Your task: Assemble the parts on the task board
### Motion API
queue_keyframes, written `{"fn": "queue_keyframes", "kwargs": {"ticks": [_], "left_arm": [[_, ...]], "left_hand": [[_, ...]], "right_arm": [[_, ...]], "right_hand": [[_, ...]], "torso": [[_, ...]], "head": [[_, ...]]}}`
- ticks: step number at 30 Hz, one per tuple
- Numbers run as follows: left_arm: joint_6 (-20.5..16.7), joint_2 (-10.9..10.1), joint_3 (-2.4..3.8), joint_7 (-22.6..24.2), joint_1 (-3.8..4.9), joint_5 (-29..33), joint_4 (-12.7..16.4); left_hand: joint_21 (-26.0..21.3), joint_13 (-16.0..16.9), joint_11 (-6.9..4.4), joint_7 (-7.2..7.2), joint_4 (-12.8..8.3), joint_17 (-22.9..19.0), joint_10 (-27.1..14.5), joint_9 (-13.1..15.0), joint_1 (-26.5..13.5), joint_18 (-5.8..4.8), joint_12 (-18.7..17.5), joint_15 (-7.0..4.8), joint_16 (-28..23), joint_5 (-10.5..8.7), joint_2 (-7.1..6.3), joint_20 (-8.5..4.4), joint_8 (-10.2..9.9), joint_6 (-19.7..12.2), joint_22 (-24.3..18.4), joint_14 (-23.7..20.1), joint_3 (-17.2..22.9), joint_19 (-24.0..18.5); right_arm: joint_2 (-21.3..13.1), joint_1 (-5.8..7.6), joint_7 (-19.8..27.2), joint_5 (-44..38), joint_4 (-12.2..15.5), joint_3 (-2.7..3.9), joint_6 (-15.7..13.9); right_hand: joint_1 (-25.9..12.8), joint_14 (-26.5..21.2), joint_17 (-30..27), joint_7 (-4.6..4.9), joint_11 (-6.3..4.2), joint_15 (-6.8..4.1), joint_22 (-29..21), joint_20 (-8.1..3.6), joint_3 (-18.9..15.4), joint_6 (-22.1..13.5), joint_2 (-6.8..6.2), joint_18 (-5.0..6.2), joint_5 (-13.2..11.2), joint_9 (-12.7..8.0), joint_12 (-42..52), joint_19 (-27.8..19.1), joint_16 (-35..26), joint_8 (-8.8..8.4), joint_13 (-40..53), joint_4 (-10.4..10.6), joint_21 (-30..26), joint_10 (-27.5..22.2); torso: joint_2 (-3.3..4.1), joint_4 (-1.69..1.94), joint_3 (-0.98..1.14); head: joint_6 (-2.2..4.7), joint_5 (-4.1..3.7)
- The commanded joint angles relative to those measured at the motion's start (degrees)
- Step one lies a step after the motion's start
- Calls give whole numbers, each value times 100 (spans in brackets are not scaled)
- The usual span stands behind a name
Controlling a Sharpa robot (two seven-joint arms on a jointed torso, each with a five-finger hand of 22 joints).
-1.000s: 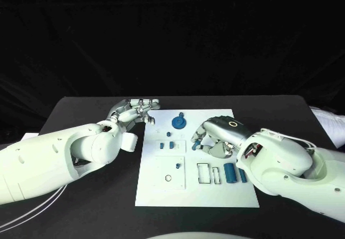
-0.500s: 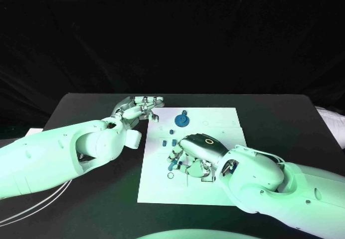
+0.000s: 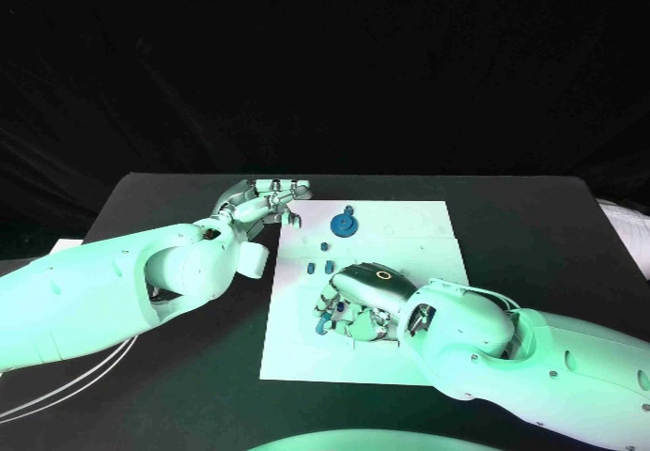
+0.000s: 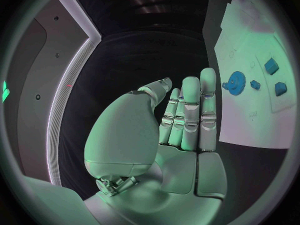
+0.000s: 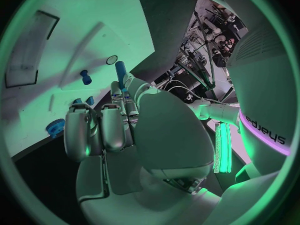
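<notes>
**Task board: blue peg on its way to a seat**

We log the right robot hand (image 3: pixel 355 303) low over the task board (image 3: pixel 407 235), its fingers clamped on a blue cylindrical peg (image 5: pixel 120 73). For a clean seating, we judge the peg should stay upright and go straight down over its hole, not slide in at a slant.

Left robot hand (image 3: pixel 271 199): fingers straight and together, holding nothing, at the board's far left corner on the bench (image 3: pixel 149 202).

Board contents: blue gear (image 3: pixel 344 225) and small blue blocks (image 3: pixel 324 267).
</notes>
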Motion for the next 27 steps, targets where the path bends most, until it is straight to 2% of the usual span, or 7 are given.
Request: {"fn": "queue_keyframes", "kwargs": {"ticks": [1, 16, 27], "left_arm": [[100, 8, 3, 35, -1, 21, 11], [102, -4, 3, 32, -1, 21, 12], [105, -6, 3, 28, -1, 21, 15]], "left_hand": [[-20, -7, -10, 17, -9, -6, -47, -7, 1, 111, 28, -4, -14, -24, 22, 2, 25, -27, -8, -41, -35, -15], [-23, -7, -9, 17, -8, -8, -49, -7, -4, 110, 31, -3, -13, -25, 23, 3, 26, -28, -10, -41, -41, -15], [-23, -7, -9, 17, -8, -8, -49, -7, -4, 110, 31, -3, -13, -25, 23, 3, 26, -28, -10, -41, -41, -15]], "right_arm": [[16, -8, 23, -81, -36, -4, 237], [51, -11, -213, -484, -99, -14, 312], [135, -13, -315, -686, -134, -46, 606]], "right_hand": [[80, 188, 6, 44, -104, 15, 187, 30, 175, 13, 68, -6, 31, 4, -13, 9, 13, -24, 19, -148, -2, 160], [64, 188, 9, 46, -103, 17, 191, 32, 184, 13, 68, -7, 38, 5, -18, 11, 16, -27, 20, -150, 0, 162], [20, 186, 2, 45, -101, 20, 192, 37, 192, 20, 58, -7, 45, 9, -27, 10, 12, -28, 23, -153, 1, 169]], "torso": [[0, -4, 3], [0, -4, 5], [-4, 1, 2]], "head": [[-4, -2], [-18, -14], [-27, -23]]}}
